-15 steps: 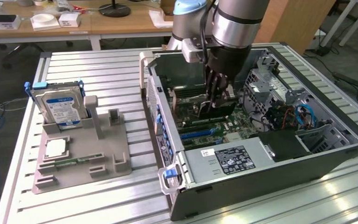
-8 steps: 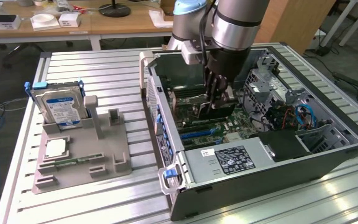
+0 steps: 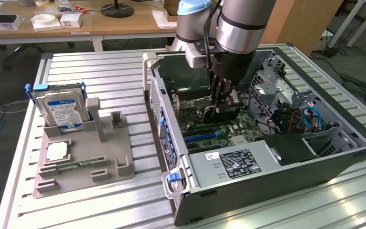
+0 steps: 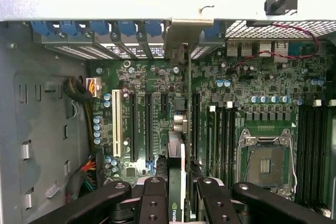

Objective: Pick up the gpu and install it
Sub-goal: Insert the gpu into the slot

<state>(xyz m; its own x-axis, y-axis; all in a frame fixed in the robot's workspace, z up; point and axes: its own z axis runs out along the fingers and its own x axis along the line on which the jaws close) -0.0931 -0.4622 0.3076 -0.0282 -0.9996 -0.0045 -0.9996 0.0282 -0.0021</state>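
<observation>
You have the open computer case (image 3: 335, 164) filling the middle and right of the exterior view, lying on its side on the slatted metal table (image 3: 87, 67), with its motherboard (image 3: 202, 131) facing up. The arm (image 3: 237, 24) drops in from the top centre of that frame, its silver forearm pointing almost straight down, so the black gripper (image 3: 220, 107) hangs inside the case over the board.

Your gripper is clamped on the gpu (image 3: 224, 113): in the wrist view the fingers (image 4: 152, 203) sit on either side of the card (image 4: 177, 182), which you see edge-on at the bottom centre. It is a thin, dark card held upright, running toward the case's rear wall, where its silver metal bracket (image 4: 181, 35) stands among the blue slot latches. It sits over the black expansion slots; whether it is seated you cannot tell.

At the left of the exterior view, well apart from the case, the grey parts holder (image 3: 84, 162) carries the hard drive (image 3: 61, 107) upright at its upper end.
</observation>
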